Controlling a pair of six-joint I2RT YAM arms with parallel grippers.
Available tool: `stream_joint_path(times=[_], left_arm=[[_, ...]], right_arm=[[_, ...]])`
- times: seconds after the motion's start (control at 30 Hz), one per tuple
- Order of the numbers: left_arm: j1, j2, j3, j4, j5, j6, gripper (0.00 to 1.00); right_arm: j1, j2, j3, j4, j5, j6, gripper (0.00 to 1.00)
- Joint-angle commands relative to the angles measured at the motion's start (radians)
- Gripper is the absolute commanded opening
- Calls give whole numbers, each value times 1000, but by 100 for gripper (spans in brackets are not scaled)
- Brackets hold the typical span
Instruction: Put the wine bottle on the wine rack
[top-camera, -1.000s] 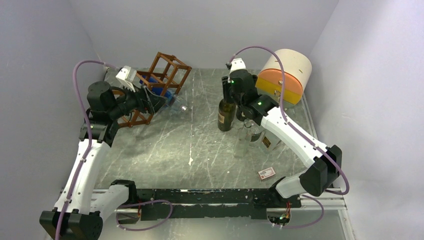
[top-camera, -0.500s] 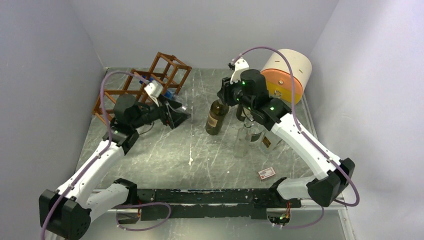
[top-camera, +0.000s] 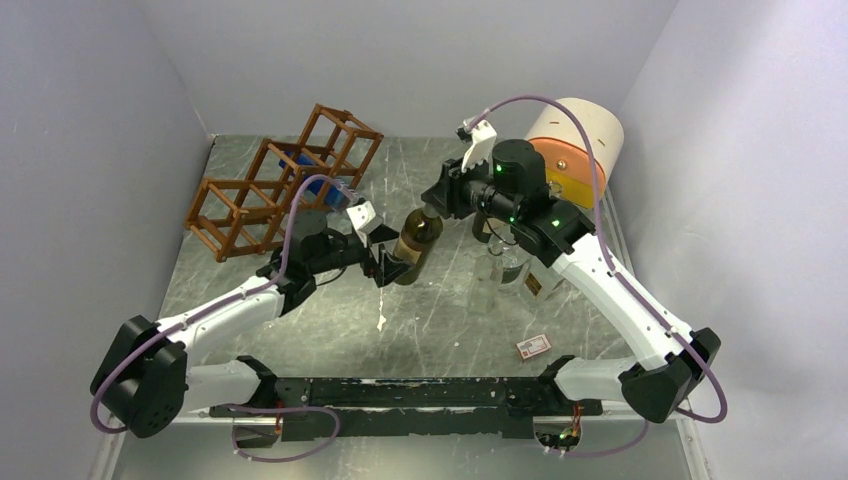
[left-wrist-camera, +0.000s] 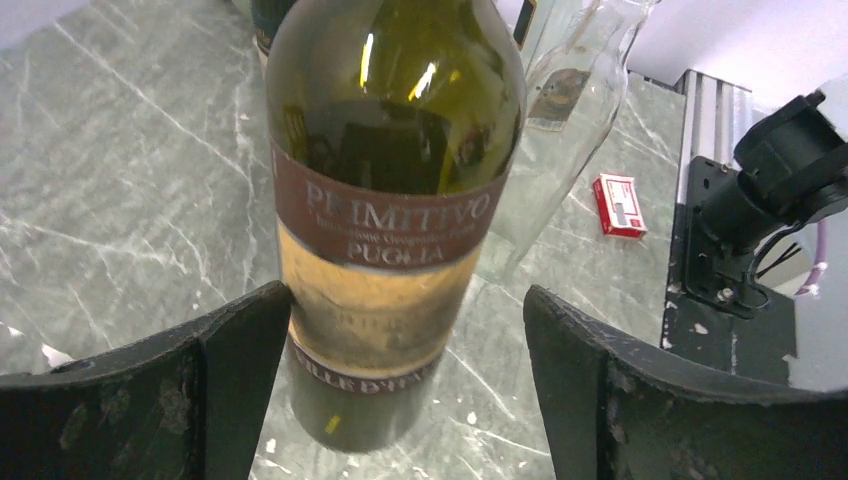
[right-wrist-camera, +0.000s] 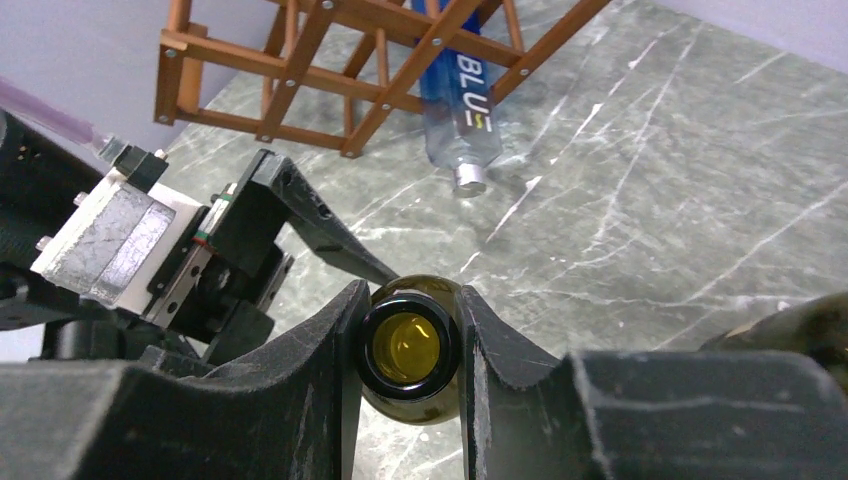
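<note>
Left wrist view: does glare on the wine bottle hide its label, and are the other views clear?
Left wrist: two bright streaks on the wine bottle sit above its label, which reads clearly. Right wrist: its mouth is sharp, with little glare. Top external: even light, faint shadows.

Scene is evenly, softly lit from above; shadows are faint. Glare streaks are seen on the wine bottle (left-wrist-camera: 390, 180); near fingers (left-wrist-camera: 150, 400) are rendered soft.

Both arms meet near the frame's centre
Left gripper (top-camera: 386, 264) low at centre left, jaws spread wide; right gripper (top-camera: 431, 203) just upper right of it, pinched on the neck of the wine bottle (top-camera: 412, 243)
</note>
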Motion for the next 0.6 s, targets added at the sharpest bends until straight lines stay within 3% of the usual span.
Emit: stream_joint_path(times=[0.0,0.23,0.4,0.57], left_arm=[[-15,10,-17,151,38,107,90],[-14,16,-40,186,106,118,90],[-15,-21,-111,309,152,67,89],[-15,-48,-111,269,200,55,84]], right_arm=[[0,-39,33,110,-113,20,0],[1,-50,35,128,-242,4,0],[2,-62,31,163,-346,-15,0],[1,-77,19,206,-457,-24,0]])
